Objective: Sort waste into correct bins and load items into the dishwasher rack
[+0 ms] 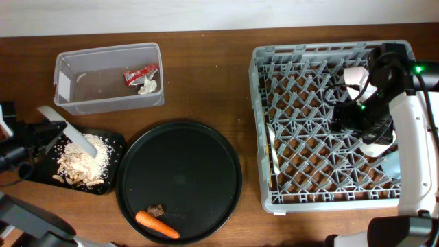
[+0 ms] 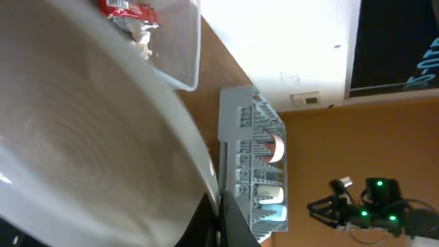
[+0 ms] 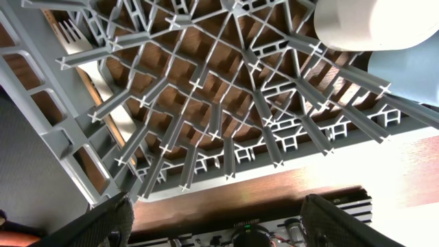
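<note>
While left gripper (image 1: 49, 130) grips plate (image 1: 72, 136) at its rim, the plate hangs tilted over scraps (image 1: 86, 161) heaped on square black tray (image 1: 116, 147), at table's left edge. Left wrist view: plate fills the left part of the frame, two dark fingers (image 2: 219, 219) at its lower edge.

Clear bin (image 1: 110, 103) behind the square tray. Red wrapper (image 1: 139, 73) and crumpled tissue (image 1: 148, 86) lie together at the bin's right end.

Round tray (image 1: 178, 171) at table centre, near the front. Carrot (image 1: 156, 224) lies at its front edge, small brown bit (image 1: 156, 210) just behind it.

Rack (image 1: 260, 103) on the right side. Fork (image 1: 273, 147) lies along the rack's left side. White bowl (image 3: 377, 20) and pale blue cup (image 1: 391, 165) sit on the rack's right side, partly under the right arm.

Right gripper (image 3: 214, 200) hovers over the rack, fingers spread wide, nothing between them. Wrist view looks down through the grid to the wood below.
</note>
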### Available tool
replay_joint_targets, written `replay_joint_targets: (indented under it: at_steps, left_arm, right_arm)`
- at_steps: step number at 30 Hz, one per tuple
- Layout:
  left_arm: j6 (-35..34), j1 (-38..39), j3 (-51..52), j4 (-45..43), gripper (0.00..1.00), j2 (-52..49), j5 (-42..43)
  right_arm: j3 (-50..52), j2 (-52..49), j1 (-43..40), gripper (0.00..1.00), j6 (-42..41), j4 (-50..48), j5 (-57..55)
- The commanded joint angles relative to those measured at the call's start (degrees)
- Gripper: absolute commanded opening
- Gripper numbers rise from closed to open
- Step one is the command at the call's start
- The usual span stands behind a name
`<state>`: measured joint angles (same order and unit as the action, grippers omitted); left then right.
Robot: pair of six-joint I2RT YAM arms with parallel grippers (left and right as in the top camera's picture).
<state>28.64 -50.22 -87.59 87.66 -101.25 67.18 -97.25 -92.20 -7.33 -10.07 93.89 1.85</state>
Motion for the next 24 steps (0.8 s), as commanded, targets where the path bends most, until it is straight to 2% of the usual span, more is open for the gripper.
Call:
replay_joint_targets:
  at_steps: [1,2,3,4,5,6,7,8,9,10,11,12,13,14,15,16,17,19,24]
  left_arm:
    - [0.7,0.2,-0.6,0.7,0.00,-0.3,2.9]
    - [6.8,0.2,-0.6,1.8,0.00,-0.3,3.8]
    - [4.0,0.2,-0.6,-0.8,0.00,-0.5,3.0]
    - [-0.2,0.2,-0.6,0.2,0.00,-1.2,2.7]
    - [3.6,0.1,-0.6,0.1,0.00,-1.3,1.9]
    - [0.4,0.2,-0.6,-0.5,0.00,-1.6,0.2]
    - [1.8,0.2,-0.6,2.0,0.00,-1.8,1.2]
    - [8.3,0.2,-0.6,2.4,0.00,-1.8,2.6]
    - [3.2,0.2,-0.6,-0.9,0.00,-2.2,2.1]
    - [-0.9,0.2,-0.6,2.2,0.00,-2.7,2.7]
    - [11.2,0.0,-0.6,5.3,0.00,-2.6,4.5]
    - [11.9,0.1,-0.6,2.1,0.00,-2.8,3.3]
    - [2.1,0.2,-0.6,1.6,0.00,-3.7,2.1]
    - [6.7,0.2,-0.6,3.2,0.00,-3.9,2.5]
    - [8.1,0.2,-0.6,2.6,0.00,-3.9,2.4]
    - [12.8,0.2,-0.6,7.5,0.00,-3.8,5.6]
    - [16.9,0.2,-0.6,7.7,0.00,-3.6,6.5]
    - [13.4,0.2,-0.6,7.6,0.00,-3.8,6.0]
    - [13.4,0.2,-0.6,7.6,0.00,-3.9,5.3]
  right_arm:
    - [0.3,-0.1,-0.2,0.81,0.4,0.0,0.5]
    - [0.3,-0.1,-0.2,0.81,0.4,0.0,0.5]
    - [0.3,-0.1,-0.2,0.81,0.4,0.0,0.5]
    - [0.3,-0.1,-0.2,0.81,0.4,-0.1,0.5]
    - [0.3,-0.1,-0.2,0.81,0.4,0.0,0.5]
    - [0.3,-0.1,-0.2,0.81,0.4,0.0,0.5]
    - [0.3,-0.1,-0.2,0.81,0.4,0.0,0.5]
    - [0.3,-0.1,-0.2,0.81,0.4,0.0,0.5]
    - [0.3,-0.1,-0.2,0.81,0.4,-0.1,0.5]
    - [0.3,-0.1,-0.2,0.81,0.4,0.0,0.5]
    - [0.3,-0.1,-0.2,0.81,0.4,0.2,0.5]
    - [0.3,-0.1,-0.2,0.81,0.4,0.2,0.5]
    - [0.3,-0.1,-0.2,0.81,0.4,0.1,0.5]
    - [0.3,-0.1,-0.2,0.81,0.4,0.2,0.5]
    - [0.3,-0.1,-0.2,0.81,0.4,0.2,0.5]
    - [0.3,-0.1,-0.2,0.81,0.4,0.2,0.5]
    - [0.3,-0.1,-0.2,0.81,0.4,0.2,0.5]
    - [0.3,-0.1,-0.2,0.81,0.4,0.2,0.5]
    - [0.3,-0.1,-0.2,0.81,0.4,0.2,0.5]
